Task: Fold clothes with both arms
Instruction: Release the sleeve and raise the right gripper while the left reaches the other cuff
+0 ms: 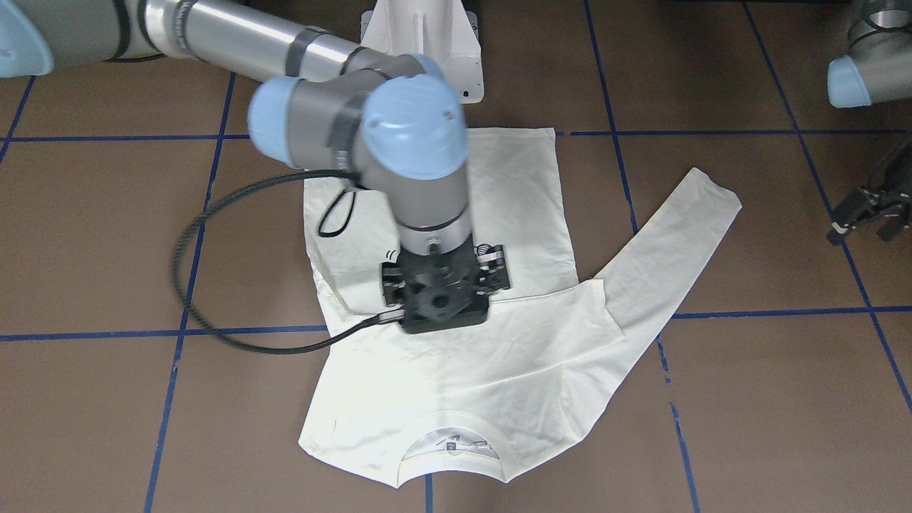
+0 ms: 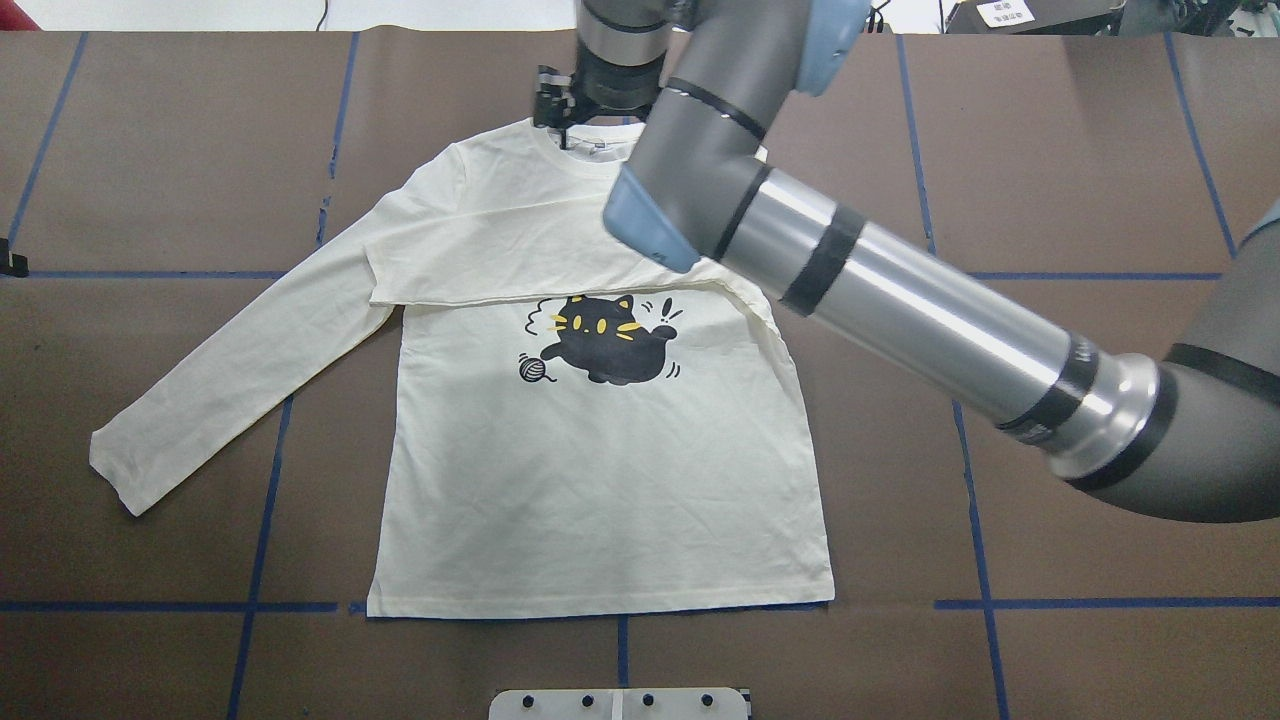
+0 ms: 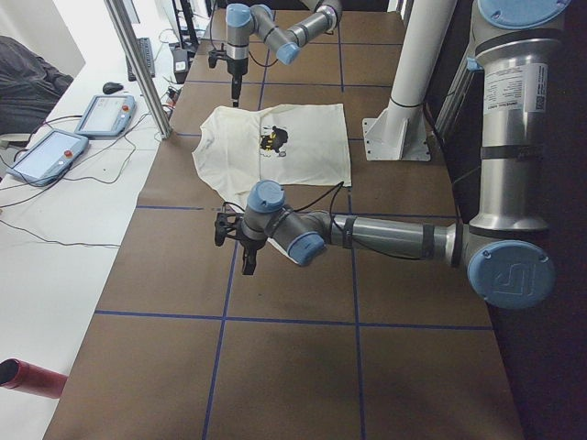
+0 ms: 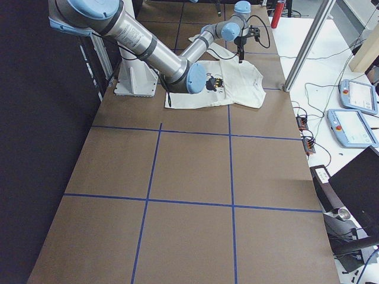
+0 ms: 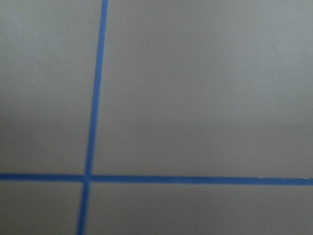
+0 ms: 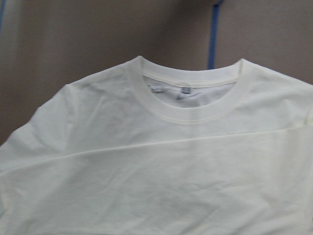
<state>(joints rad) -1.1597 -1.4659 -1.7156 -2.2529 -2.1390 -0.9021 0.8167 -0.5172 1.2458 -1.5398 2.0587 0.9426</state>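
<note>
Where right arm point(image 2: 900, 300) crosses, T-shirt point(image 2: 600, 480) shoulder hidden

Right arm point(image 2: 900, 300) enters the overhead view from 4 o'clock and reaches to 12, wrist vertical, right gripper point(image 1: 440, 296) pointing straight down, fingertips hidden. Left gripper point(image 1: 866, 214) hangs at 3 o'clock in the front-facing view, jaws parted.

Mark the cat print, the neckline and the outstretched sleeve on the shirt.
cat print point(image 2: 605, 345), overhead view, middle of the black body.
neckline point(image 6: 188, 113), right wrist view, front of the ribbed band.
outstretched sleeve point(image 2: 240, 382), overhead view, mid-length of the sleeve.
</note>
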